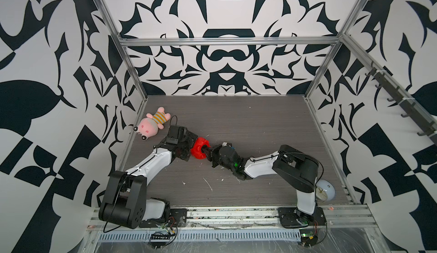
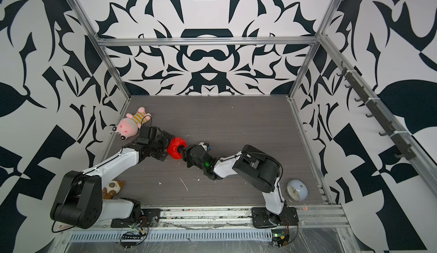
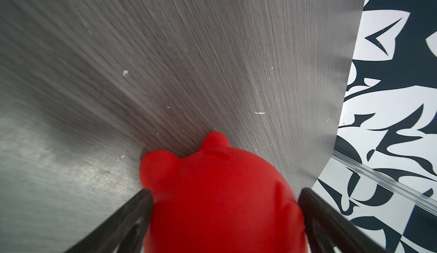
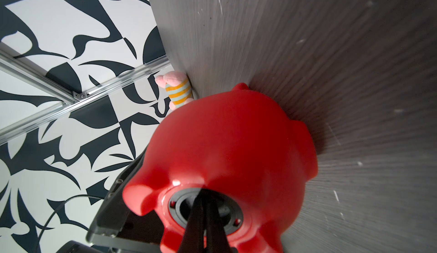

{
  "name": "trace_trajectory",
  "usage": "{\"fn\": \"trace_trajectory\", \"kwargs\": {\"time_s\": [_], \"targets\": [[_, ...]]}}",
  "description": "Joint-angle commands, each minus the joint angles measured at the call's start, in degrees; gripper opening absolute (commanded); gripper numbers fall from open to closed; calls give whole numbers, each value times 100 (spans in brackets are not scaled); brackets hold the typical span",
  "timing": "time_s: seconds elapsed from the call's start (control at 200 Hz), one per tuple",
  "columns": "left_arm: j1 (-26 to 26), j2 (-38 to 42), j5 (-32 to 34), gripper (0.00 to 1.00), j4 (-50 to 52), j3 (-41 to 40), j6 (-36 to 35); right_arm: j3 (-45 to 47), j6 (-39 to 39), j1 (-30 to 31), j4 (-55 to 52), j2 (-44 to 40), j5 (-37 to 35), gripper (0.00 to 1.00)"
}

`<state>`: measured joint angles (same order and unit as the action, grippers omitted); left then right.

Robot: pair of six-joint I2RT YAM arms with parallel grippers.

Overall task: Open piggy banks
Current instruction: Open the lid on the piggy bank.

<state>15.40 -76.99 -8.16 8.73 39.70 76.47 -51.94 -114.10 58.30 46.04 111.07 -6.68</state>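
piggy bank (image 1: 199, 149): red, turned on its side at the bench's (image 1: 236, 121) left middle, belly facing the robot's right.
left end effector (image 3: 225, 194): spread wide, a finger (image 3: 132, 216) on each flank of the piggy bank, holding it.
right end effector (image 4: 204, 199): closed tight, tips in the hollow of the black plug (image 4: 233, 209) in the belly; any pinch on it cannot be told.

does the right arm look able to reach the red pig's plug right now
Likely yes: the left gripper holds the red pig with its belly plug facing the right gripper, whose shut fingertips sit at the plug, nothing between.
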Motion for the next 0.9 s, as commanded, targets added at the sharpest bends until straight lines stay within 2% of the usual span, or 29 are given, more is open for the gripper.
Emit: {"fn": "trace_trajectory", "kwargs": {"time_s": [0.0, 0.315, 0.62, 0.895], "targets": [[51, -18, -279, 100, 129, -123, -27, -155, 285, -63, -566, -109, -13, 0], [33, -26, -267, 100, 114, -130, -35, -655, 2017, -241, -1679, -393, 175, 0], [-10, -52, -300, 100, 77, -173, -44, -1395, 4447, -172, -2746, -586, 44, 0], [-11, -88, -335, 100, 58, -138, -44, -1583, 5519, -108, -2949, -445, 94, 0]]}}
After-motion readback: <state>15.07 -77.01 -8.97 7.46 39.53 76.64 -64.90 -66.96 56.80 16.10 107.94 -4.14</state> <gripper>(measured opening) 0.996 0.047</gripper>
